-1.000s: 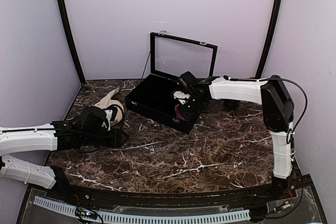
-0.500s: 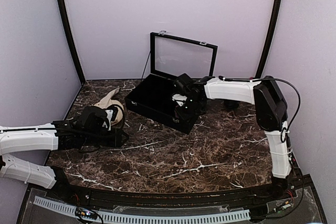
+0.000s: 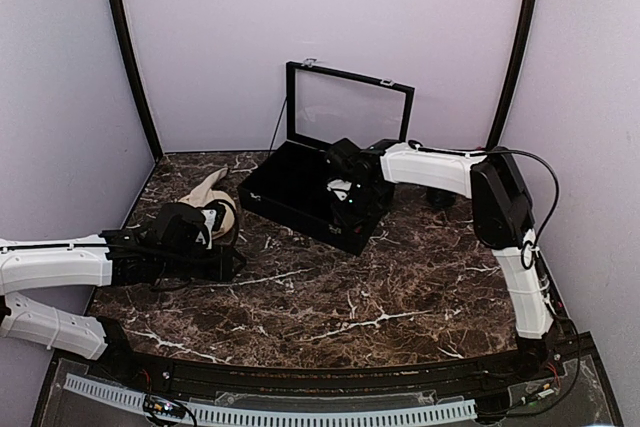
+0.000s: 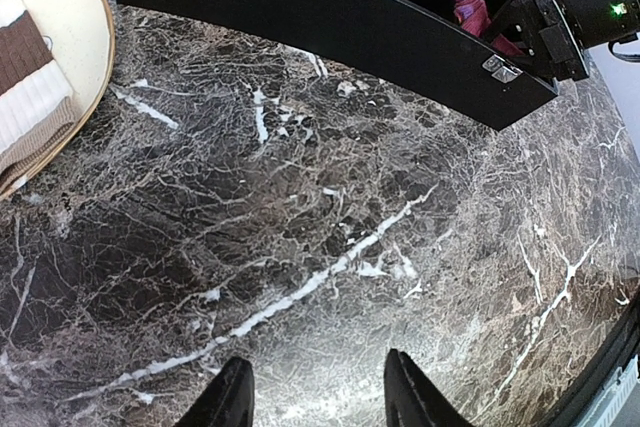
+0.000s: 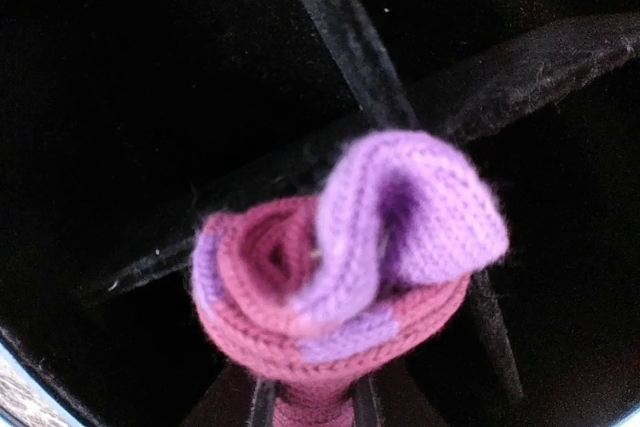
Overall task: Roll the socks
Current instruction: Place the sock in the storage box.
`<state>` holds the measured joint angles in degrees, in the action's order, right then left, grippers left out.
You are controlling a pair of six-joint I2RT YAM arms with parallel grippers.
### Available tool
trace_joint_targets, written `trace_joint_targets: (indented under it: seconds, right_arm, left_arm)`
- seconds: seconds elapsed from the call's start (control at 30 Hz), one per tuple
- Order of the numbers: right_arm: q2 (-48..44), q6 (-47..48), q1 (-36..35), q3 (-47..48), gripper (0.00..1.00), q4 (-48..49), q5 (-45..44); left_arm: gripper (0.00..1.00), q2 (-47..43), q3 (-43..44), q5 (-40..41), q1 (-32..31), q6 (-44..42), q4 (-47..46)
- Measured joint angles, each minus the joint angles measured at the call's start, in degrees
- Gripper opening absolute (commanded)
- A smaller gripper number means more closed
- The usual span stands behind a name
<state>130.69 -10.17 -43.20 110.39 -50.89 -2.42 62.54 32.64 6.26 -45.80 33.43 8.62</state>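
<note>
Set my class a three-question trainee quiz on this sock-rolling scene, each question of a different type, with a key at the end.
1. True or false: the right hand grips the rolled pink sock over the black box.
2. Fill in: the left hand is ___ and holds nothing.
3. The cream sock rests on: A the black box, B the plate, C the left hand?
Key: 1 true; 2 open; 3 B.

No writing, label, brand or number is legible on anything here
</note>
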Motion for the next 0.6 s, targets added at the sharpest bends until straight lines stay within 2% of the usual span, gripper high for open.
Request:
trace_joint_targets:
  seconds: [0.23, 0.47, 0.6]
  right_arm:
    - [1.3, -1.0, 0.1, 1.7, 0.01, -1.4, 0.0]
    - [1.8, -1.2, 0.1, 2.6, 0.29, -2.3, -0.4]
    - [1.8, -1.0, 0.4, 3.0, 0.38, -2.3, -0.8]
  left_arm:
    - [0.47, 0.0, 0.0, 0.0, 0.0, -0.1, 0.0]
    - [0.47, 0.0, 0.2, 0.0, 0.0, -0.6, 0.0]
    - [0.47, 0.0, 0.4, 0.0, 0.0, -0.9, -0.2]
